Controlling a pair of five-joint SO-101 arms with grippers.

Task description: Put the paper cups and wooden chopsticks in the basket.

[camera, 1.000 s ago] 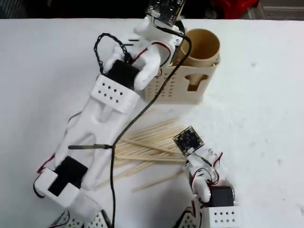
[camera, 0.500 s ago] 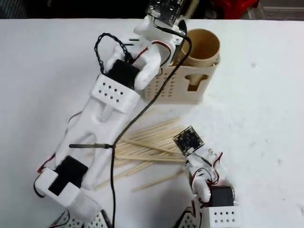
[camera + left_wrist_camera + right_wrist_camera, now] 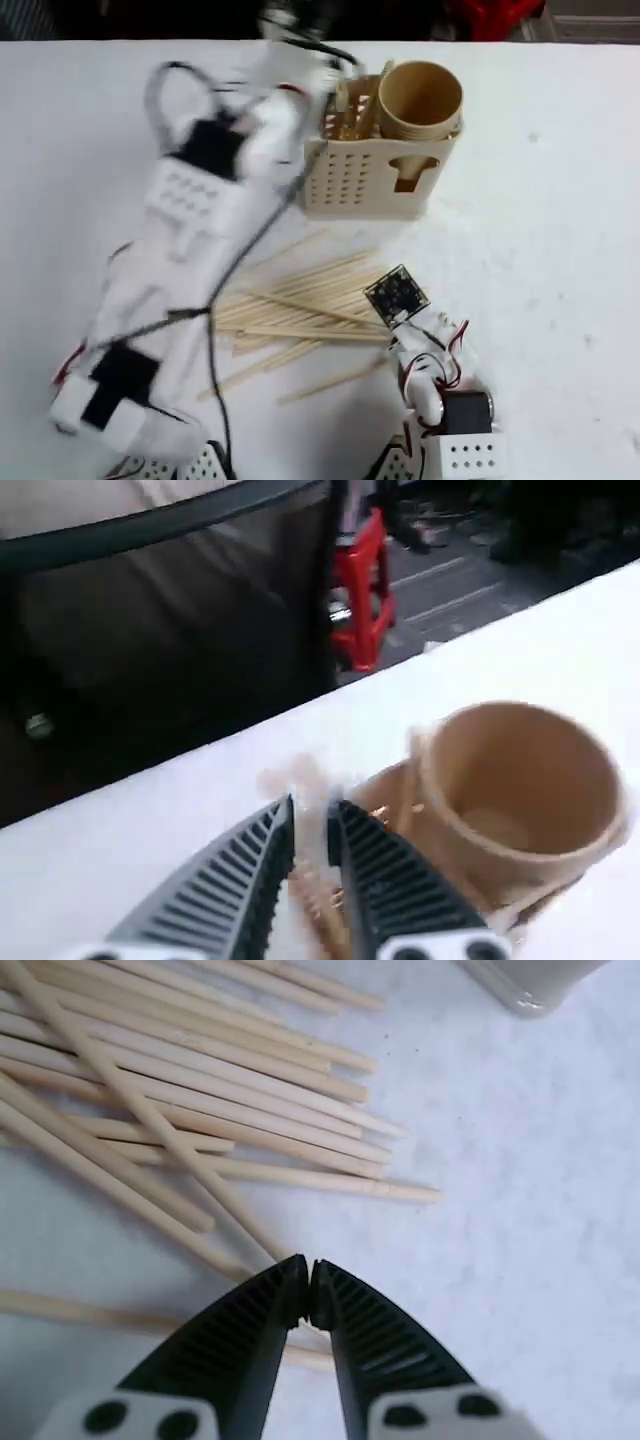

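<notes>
A cream perforated basket (image 3: 365, 180) stands at the table's far middle. A tan paper cup (image 3: 420, 95) sits in its right compartment, and several wooden chopsticks (image 3: 350, 108) stand in its left one. More chopsticks (image 3: 300, 310) lie in a loose pile on the table in front. My left gripper (image 3: 312, 810) hovers just left of the basket's top beside the cup (image 3: 520, 780), slightly open with nothing between its fingers. My right gripper (image 3: 308, 1280) is shut and empty, low over the near edge of the pile (image 3: 200, 1090).
The left arm (image 3: 190, 200) stretches diagonally over the table's left half, its cable trailing across the pile's left end. White tabletop lies to the right of the basket. A corner of the basket (image 3: 530, 980) shows beyond the pile.
The left arm has swung left and away from above the basket's left compartment, where chopsticks now stand. The right arm has not moved.
</notes>
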